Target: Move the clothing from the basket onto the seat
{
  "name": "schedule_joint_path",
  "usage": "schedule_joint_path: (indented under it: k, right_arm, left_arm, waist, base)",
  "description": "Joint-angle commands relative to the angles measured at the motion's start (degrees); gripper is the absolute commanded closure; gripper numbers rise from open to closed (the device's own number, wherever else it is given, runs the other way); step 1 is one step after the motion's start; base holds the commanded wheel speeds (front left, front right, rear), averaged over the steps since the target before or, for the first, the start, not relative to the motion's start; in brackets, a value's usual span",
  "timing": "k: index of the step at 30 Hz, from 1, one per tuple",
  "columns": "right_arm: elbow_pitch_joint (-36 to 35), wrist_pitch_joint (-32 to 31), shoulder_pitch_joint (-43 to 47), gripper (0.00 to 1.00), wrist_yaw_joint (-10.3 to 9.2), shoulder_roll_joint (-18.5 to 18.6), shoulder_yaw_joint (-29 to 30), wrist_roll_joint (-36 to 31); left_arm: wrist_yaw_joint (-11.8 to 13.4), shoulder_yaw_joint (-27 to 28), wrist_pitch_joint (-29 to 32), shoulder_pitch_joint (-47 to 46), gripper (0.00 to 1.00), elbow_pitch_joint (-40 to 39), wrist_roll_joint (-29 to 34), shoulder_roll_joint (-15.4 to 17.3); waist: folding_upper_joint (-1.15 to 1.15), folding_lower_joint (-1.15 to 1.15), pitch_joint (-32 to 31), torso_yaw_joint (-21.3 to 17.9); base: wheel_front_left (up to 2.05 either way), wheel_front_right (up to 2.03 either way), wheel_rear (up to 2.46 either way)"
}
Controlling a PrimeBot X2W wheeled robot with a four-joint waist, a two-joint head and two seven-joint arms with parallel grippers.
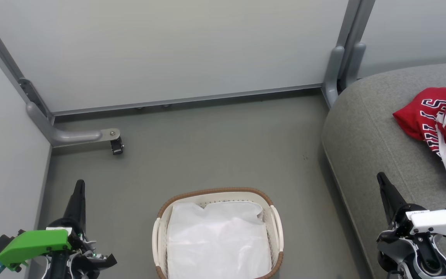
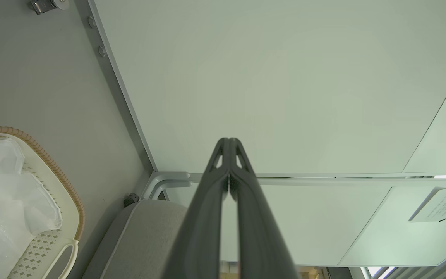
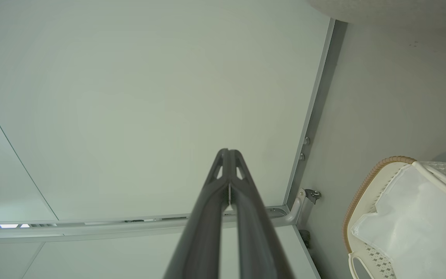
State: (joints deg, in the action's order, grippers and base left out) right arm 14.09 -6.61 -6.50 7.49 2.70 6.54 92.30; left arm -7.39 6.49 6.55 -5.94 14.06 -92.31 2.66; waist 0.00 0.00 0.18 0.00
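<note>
The red clothing [image 1: 441,130] with white stripes and block lettering lies crumpled on the grey seat [image 1: 374,147] at the right of the head view. The white basket [image 1: 161,217] with its brown rim stands on the floor at bottom centre, lined by a plain white sheet of cloth [image 1: 217,238]. My left gripper [image 1: 79,185] is shut and empty at the lower left, well left of the basket. My right gripper [image 1: 381,178] is shut and empty over the seat's near edge, below the clothing. Both wrist views show closed fingertips, left [image 2: 229,141] and right [image 3: 227,152].
Pale partition walls [image 1: 176,50] close the back and left, on grey metal frames. A frame foot with a small black caster [image 1: 116,146] juts onto the grey floor [image 1: 215,147] at the left. A grey post [image 1: 337,69] stands by the seat's back corner.
</note>
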Motion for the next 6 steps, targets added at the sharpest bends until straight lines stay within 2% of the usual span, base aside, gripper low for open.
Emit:
schedule_joint_path:
  k: [1, 6]
  right_arm:
    - [-0.2, -0.1, 0.6, 1.00, 0.00, 0.3, 0.1, 0.2]
    - [-0.2, -0.1, 0.6, 1.00, 0.00, 0.3, 0.1, 0.2]
  left_arm:
    - [-0.2, 0.1, 0.2, -0.6, 1.00, -0.1, -0.2, 0.4]
    - [-0.2, 0.1, 0.2, -0.6, 1.00, -0.1, -0.2, 0.4]
  waist:
    - [0.00, 0.00, 0.0, 0.0]
    - [0.00, 0.00, 0.0, 0.0]
  base:
    - [0.00, 0.00, 0.00]
    - [0.00, 0.00, 0.00]
